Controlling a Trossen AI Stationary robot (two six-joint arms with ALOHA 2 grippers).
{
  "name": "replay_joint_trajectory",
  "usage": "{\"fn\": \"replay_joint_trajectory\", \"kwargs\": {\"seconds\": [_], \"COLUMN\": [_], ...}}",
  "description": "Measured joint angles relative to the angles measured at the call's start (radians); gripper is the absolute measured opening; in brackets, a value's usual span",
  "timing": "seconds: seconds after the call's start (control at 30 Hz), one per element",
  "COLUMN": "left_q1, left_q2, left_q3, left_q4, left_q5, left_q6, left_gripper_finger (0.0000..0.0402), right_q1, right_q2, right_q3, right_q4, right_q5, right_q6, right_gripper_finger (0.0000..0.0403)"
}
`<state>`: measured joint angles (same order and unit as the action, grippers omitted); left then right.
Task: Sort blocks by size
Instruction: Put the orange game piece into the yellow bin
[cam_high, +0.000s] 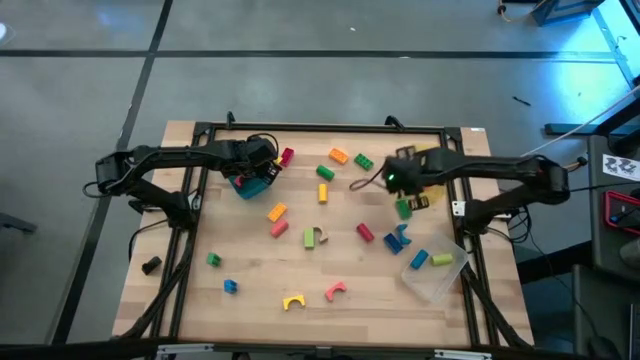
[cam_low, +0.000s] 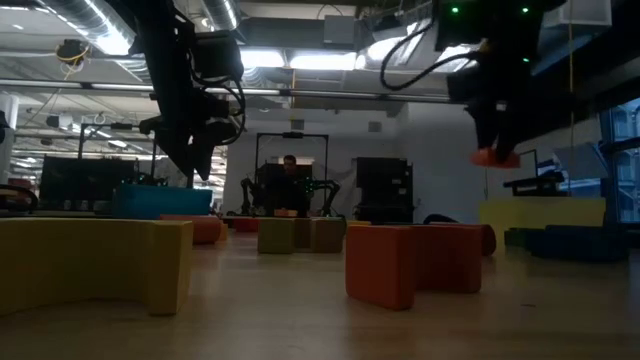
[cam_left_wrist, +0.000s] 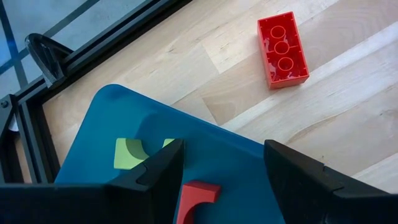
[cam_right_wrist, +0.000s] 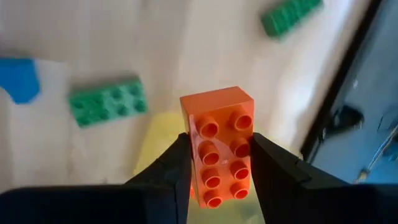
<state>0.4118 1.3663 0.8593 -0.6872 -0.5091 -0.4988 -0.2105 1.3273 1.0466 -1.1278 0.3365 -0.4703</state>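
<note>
The right pincer (cam_right_wrist: 219, 163) grips an orange block (cam_right_wrist: 219, 144) above the yellow tray (cam_right_wrist: 163, 140) near the desk's right edge. The left pincer (cam_left_wrist: 221, 167) hangs open over the teal tray (cam_left_wrist: 124, 118).

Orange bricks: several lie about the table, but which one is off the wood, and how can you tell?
The orange brick clamped in the right gripper, studs toward the wrist camera, hanging above the yellow tray. The other orange bricks lie flat on the table.

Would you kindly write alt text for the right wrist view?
The right gripper holds an orange studded brick between its dark fingers, above a yellow tray. Two green bricks lie on the wooden table beyond.
</note>
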Motion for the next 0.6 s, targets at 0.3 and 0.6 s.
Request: {"fn": "replay_joint_trajectory", "kwargs": {"seconds": [0.3,0.6], "left_q1": [0.000,0.000], "left_q2": [0.000,0.000], "left_q3": [0.000,0.000], "left_q4": [0.000,0.000], "left_q5": [0.000,0.000], "left_q6": [0.000,0.000], "left_gripper_finger": [0.0205,0.0205], "right_q1": [-0.218,-0.303], "right_q2": [-0.114,-0.111], "right_q3": [-0.170,-0.198], "right_q4": [0.004,0.046], "right_q5": [0.029,0.036], "right_q6": [-0.010,-0.009], "right_gripper_finger": [0.0145,0.0182]}}
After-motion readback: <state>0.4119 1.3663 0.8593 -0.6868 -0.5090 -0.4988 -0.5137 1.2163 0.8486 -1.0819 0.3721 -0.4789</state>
